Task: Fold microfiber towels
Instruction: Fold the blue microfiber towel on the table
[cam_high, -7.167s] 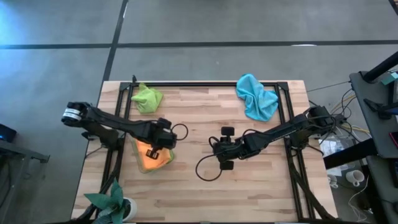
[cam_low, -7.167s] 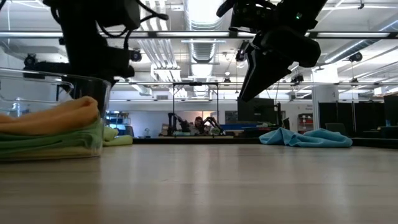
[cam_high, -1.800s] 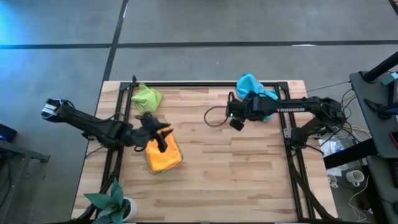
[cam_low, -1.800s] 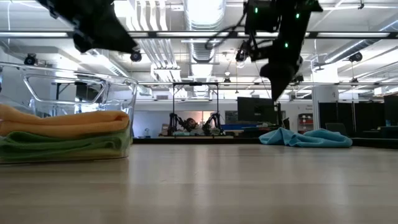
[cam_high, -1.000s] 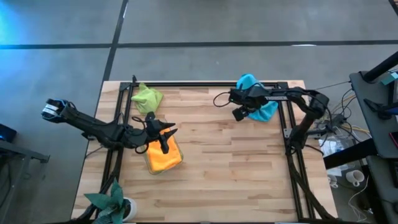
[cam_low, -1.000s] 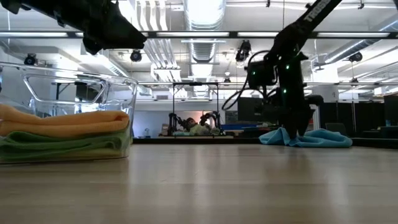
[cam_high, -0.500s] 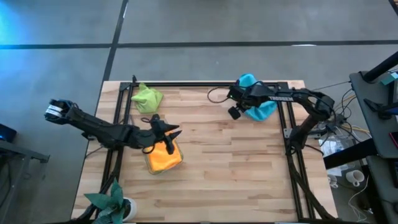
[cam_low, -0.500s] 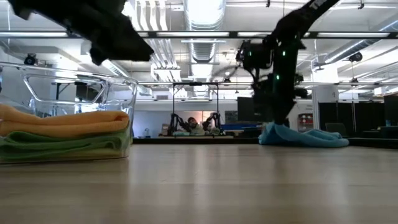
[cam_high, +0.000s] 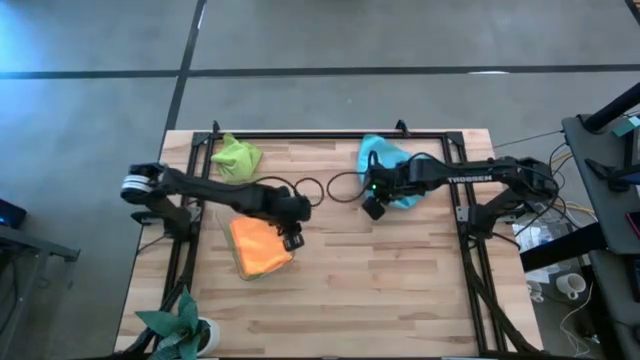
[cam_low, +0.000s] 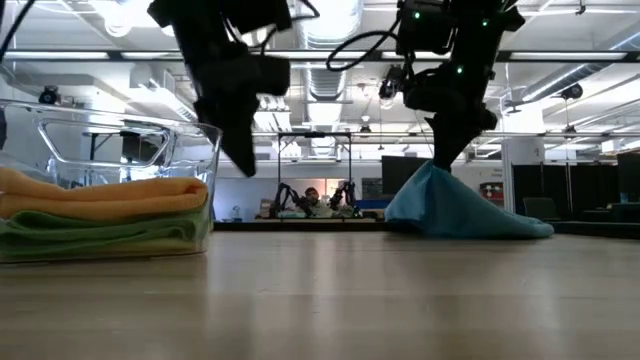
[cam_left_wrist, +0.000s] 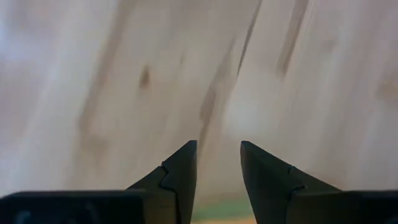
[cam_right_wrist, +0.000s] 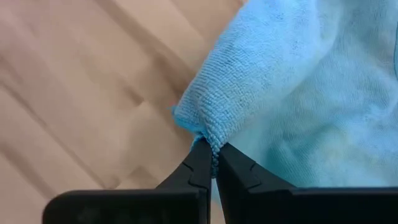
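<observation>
A light blue towel (cam_high: 388, 165) lies at the table's far right, one part of it drawn up into a peak (cam_low: 436, 172). My right gripper (cam_low: 437, 160) is shut on that peak. A lime green towel (cam_high: 238, 157) lies crumpled at the far left. A clear container (cam_low: 195, 180) holds a folded orange towel (cam_high: 258, 247) on top of folded green cloth (cam_low: 100, 232). My left gripper (cam_left_wrist: 217, 155) stands open over bare wood just right of the container, pointing steeply down, with nothing between its fingers. My right gripper pinches a bunched edge of the light blue towel (cam_right_wrist: 200, 123) between its two fingertips, coming from above and slanting down. That part is lifted and the cloth falls away from it like a tent. The towel's lower part (cam_low: 470, 222) rests on the table.
A potted plant (cam_high: 180, 325) stands at the near left corner. Black frame rails (cam_high: 330, 134) run along the far, left and right sides. Bare wood (cam_high: 380, 290) spreads across the centre and near half.
My right gripper has shut on the light blue towel, then risen and gone toward the table's left and near edge. The pinched part has come up into a peak and the towel has slid left. My left gripper has swung right off the container and tipped downward.
</observation>
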